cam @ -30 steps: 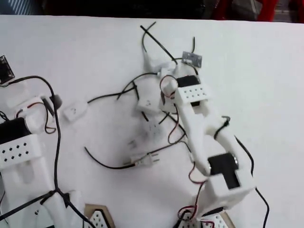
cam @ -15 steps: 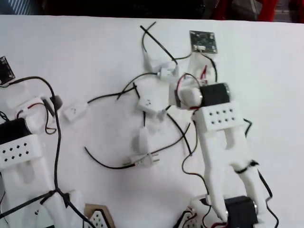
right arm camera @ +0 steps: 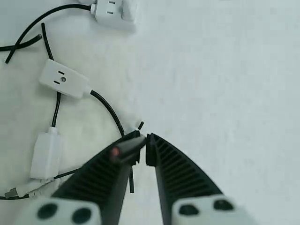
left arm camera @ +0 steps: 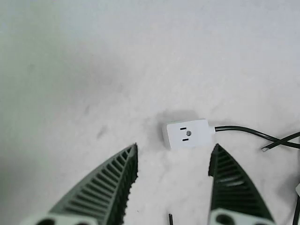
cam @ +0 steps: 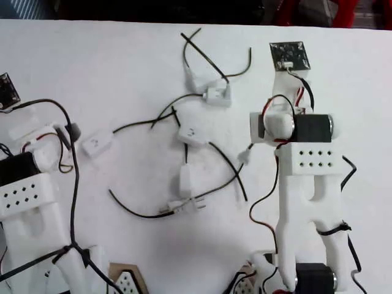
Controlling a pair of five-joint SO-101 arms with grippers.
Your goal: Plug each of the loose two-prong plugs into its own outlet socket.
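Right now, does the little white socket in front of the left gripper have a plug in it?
No, it is empty. On the socket, both slots and the round hole show bare.

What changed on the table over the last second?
The right arm pulled back from over the middle socket toward its own side; the right gripper is shut now. The white block, blurred at first, settled slightly nearer the two-prong plug. The left arm, with the left gripper open over a separate socket, stayed put.
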